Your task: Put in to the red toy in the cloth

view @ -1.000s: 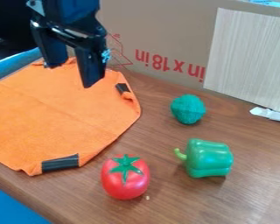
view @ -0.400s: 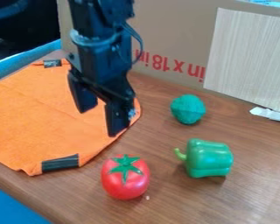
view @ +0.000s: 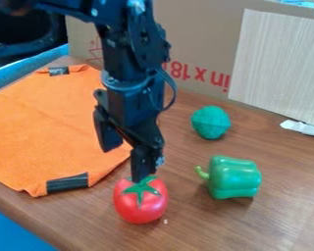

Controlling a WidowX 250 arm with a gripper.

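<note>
The black gripper (view: 125, 163) hangs above and just behind the red toy tomato, its two fingers apart with nothing between them. Its right finger overlaps the top of the tomato's green leaves in the view; whether they touch, I cannot tell. The red tomato (view: 140, 205) stands upright on the wooden table, to the right of the cloth's front corner. The orange cloth (view: 45, 130) lies spread flat at the left, with black strips at its corners, part of its right side hidden behind the gripper.
A green toy pepper (view: 234, 177) lies right of the tomato on the wooden table (view: 205, 230). Farther back is a teal ball (view: 211, 122). A cardboard wall (view: 199, 29) with a pale panel (view: 277, 63) bounds the back.
The gripper has come down and forward from above the cloth's back part to the tomato, fingers staying apart. The tomato, cloth and other toys have kept their places.
</note>
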